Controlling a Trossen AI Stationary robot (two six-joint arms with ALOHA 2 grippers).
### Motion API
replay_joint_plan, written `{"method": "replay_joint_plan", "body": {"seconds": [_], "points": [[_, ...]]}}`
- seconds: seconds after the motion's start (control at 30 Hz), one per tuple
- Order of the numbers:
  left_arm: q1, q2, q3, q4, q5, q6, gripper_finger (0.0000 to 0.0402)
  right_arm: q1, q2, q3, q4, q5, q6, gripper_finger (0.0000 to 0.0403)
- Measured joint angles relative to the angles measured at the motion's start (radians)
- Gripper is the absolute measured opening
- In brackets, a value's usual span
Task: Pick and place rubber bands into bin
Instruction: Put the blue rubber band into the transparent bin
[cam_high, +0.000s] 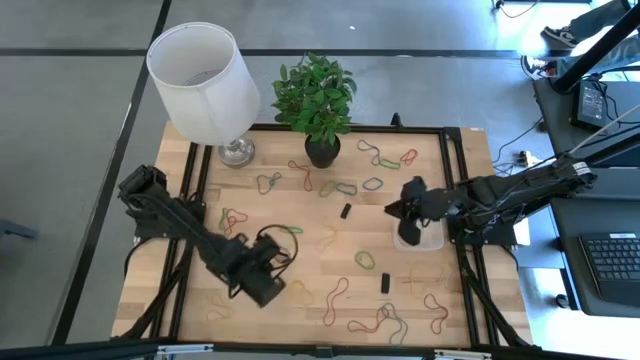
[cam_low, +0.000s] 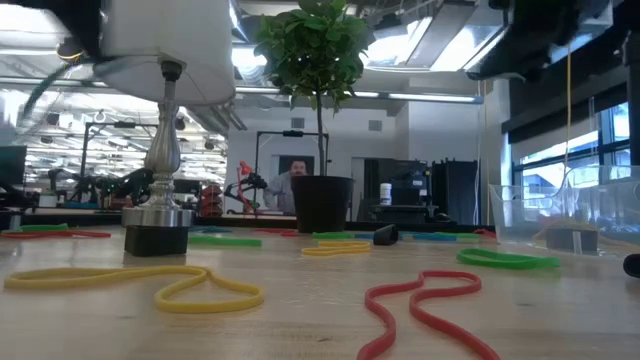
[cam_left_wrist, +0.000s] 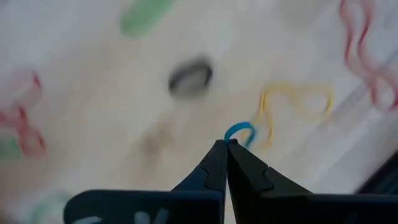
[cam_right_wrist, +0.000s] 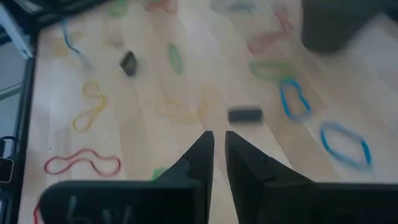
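While the low camera sits right at table height, the closest things to it are a yellow rubber band (cam_low: 160, 287) and a red rubber band (cam_low: 420, 300) lying flat on the wooden table (cam_low: 300, 320). A bit further back there's a green rubber band (cam_low: 505, 259) near the clear bin (cam_low: 560, 215), which sits at the right side of the table.

From above, the left gripper (cam_high: 268, 266) is well above the front-left part of the table, and its fingers are pinched fully together on a small blue rubber band (cam_left_wrist: 239, 132); the wrist camera shows the blue loop poking out from the tips. A yellow band (cam_left_wrist: 298, 102) lies just beside it on the wood, and a small dark block (cam_left_wrist: 190, 76) is a bit past that, blurry.

The right gripper (cam_high: 405, 212) hangs at the bin (cam_high: 420, 238) on the right side. Its fingers (cam_right_wrist: 202, 155) are parted by a narrow slit with nothing between them. Another dark block (cam_right_wrist: 244, 115) and 2 blue bands (cam_right_wrist: 294, 99) show on the table past them.

Loads of other rubber bands (cam_high: 345, 188) are scattered across the table in red, green, yellow and grey. At the far edge stand a lamp (cam_high: 205, 80) with a white shade and a potted plant (cam_high: 318, 100). Way behind the table, the low camera catches a person (cam_low: 293, 185) in the room.
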Motion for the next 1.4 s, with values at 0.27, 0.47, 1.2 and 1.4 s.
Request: {"method": "replay_joint_plan", "body": {"seconds": [0.27, 0.47, 1.2, 1.4], "points": [[0.16, 0.0, 0.108, 0.011, -0.078, 0.306, 0.0002, 0.0, 0.182, 0.0, 0.225, 0.0, -0.072, 0.011], [0.28, 0.0, 0.172, 0.041, -0.087, 0.514, 0.0002, 0.0, 0.283, 0.0, 0.36, -0.054, -0.093, 0.0158], [0.439, 0.0, 0.213, 0.45, -0.065, 0.931, 0.0002, -0.002, 0.486, 0.0, 0.929, -0.082, -0.466, 0.0252], [0.445, 0.0, 0.213, 0.5, -0.061, 0.995, 0.0002, -0.01, 0.527, 0.0, 1.019, -0.079, -0.483, 0.0235]]}}
